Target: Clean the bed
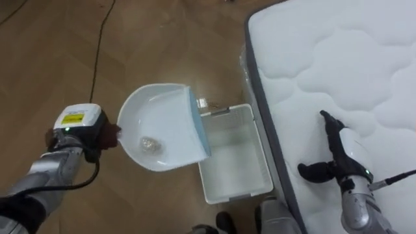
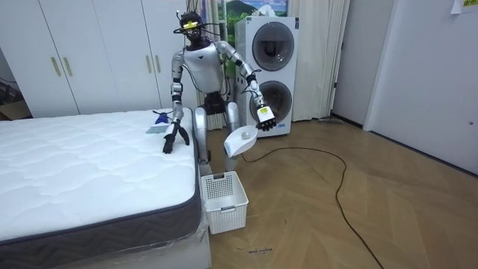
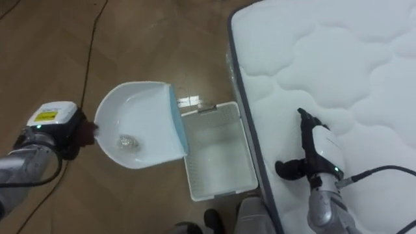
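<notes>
- Currently, the robot stands on the floor [image 1: 52, 58] at the edge of the bed [image 1: 338, 58], near one corner.
- The left robot hand [image 1: 88, 133] is clamped on the handle of a white dustpan [image 1: 159, 117], which is held in the air beside the bed.
- A small crumpled scrap [image 1: 151, 144] lies inside the dustpan, toward the handle end.
- The dustpan's blue lip overlaps the left rim of a white basket [image 1: 237, 162].
- The basket stands on the floor, just beside the bed's edge.
- The right robot hand [image 1: 338, 153] rests on the bed near that edge, fingers straight and apart, holding nothing.
- In the room view, a blue item [image 2: 158, 116] lies on the bed just beyond the right robot hand.
</notes>
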{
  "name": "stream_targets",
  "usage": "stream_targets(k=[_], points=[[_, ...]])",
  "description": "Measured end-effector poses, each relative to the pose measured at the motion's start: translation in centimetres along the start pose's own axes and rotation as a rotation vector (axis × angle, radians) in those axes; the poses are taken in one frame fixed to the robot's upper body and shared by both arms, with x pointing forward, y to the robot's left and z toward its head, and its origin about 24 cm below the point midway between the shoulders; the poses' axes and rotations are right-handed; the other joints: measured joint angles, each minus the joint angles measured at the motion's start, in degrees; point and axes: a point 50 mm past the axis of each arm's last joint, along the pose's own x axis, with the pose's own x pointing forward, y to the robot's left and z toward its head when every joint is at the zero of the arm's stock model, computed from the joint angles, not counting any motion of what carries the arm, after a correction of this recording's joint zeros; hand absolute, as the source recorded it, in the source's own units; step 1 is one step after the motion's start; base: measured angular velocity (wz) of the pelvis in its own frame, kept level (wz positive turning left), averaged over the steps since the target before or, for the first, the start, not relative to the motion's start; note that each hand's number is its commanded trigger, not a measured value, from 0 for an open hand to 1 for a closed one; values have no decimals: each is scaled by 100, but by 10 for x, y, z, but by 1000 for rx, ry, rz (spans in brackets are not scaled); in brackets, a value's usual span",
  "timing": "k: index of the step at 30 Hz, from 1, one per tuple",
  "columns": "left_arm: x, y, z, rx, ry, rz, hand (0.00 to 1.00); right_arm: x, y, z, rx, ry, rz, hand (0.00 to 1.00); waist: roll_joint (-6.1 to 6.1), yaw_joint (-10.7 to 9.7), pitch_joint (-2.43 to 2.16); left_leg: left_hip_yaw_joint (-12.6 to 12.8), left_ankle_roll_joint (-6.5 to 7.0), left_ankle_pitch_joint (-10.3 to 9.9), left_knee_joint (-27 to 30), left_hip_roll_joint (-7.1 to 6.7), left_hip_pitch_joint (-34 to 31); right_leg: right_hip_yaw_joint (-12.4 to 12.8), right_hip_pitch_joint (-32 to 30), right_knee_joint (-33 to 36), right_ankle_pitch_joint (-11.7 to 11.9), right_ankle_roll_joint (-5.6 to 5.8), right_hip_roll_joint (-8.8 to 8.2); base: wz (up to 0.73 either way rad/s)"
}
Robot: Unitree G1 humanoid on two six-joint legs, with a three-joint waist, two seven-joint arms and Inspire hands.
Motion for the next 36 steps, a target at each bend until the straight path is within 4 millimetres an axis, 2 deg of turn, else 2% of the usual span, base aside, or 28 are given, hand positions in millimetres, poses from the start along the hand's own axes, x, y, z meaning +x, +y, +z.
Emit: stream_targets(k=[2, 5, 8, 10, 12, 15, 17, 19, 26, 30, 33, 36], points=[[2, 3, 3, 36, -6, -9, 100, 3, -1, 6, 3, -28, -11, 0, 62, -40, 1, 134, 2, 1, -38, -6, 31, 162, -81, 73, -32, -1, 10, -17], [5, 6, 8, 69, -25, -21, 100, 7, -1, 13, 2, -61, -16, 0, 180, -168, 25, 281, 3, 2, -77, 24, 94, 247, -81, 106, -43, -2, 10, -13], [9, 15, 16, 112, -59, -14, 100, 10, -2, 19, 3, -82, -27, 0, 315, -298, 63, 365, 4, 1, -79, 59, 102, 260, -85, 101, -43, 0, 14, -2], [11, 20, 19, 150, -72, -4, 100, 12, -2, 22, 0, -94, -27, 0, 354, -366, 82, 448, 4, 1, -118, 80, 131, 268, -87, 102, -43, 0, -9, -3], [13, 23, 22, 192, -81, -7, 100, 13, -1, 24, -4, -104, -22, 0, 354, -399, 84, 525, 14, 8, -199, 77, 204, 310, -83, 102, -47, -6, -32, -11], [14, 25, 25, 276, -82, -24, 100, 13, 2, 28, -28, -131, -9, 0, 359, -556, 87, 699, 16, 10, -282, 95, 281, 369, -70, 115, -87, 7, -45, -2], [15, 27, 30, 340, -96, -41, 100, 12, 4, 30, -40, -144, -6, 0, 363, -651, 90, 926, 17, 9, -374, 145, 342, 403, -76, 106, -110, 23, -56, 2], [16, 27, 35, 366, -110, -53, 100, 12, 5, 31, -44, -151, -3, 0, 366, -658, 92, 1067, 37, -6, -392, 195, 374, 434, -77, 95, -115, 18, -41, -9], [21, 38, 45, 412, -100, -82, 100, 12, 7, 34, -46, -163, -8, 0, 395, -665, 108, 1245, 37, -7, -511, 232, 447, 507, -89, 55, -121, 17, 22, -6], [22, 40, 43, 414, -80, -104, 100, 12, 7, 36, -44, -170, -16, 0, 459, -666, 138, 1292, 37, -7, -558, 228, 494, 559, -83, 62, -121, 17, 4, -6], [24, 43, 38, 419, -52, -128, 100, 13, 8, 38, -39, -175, -16, 0, 477, -695, 147, 1336, 37, -6, -564, 239, 512, 576, -82, 75, -122, 15, 9, -3], [25, 47, 36, 422, -37, -131, 100, 14, 8, 39, -29, -172, -16, 0, 479, -700, 148, 1488, 37, -7, -566, 298, 539, 575, -73, 69, -121, 13, 18, 0]])
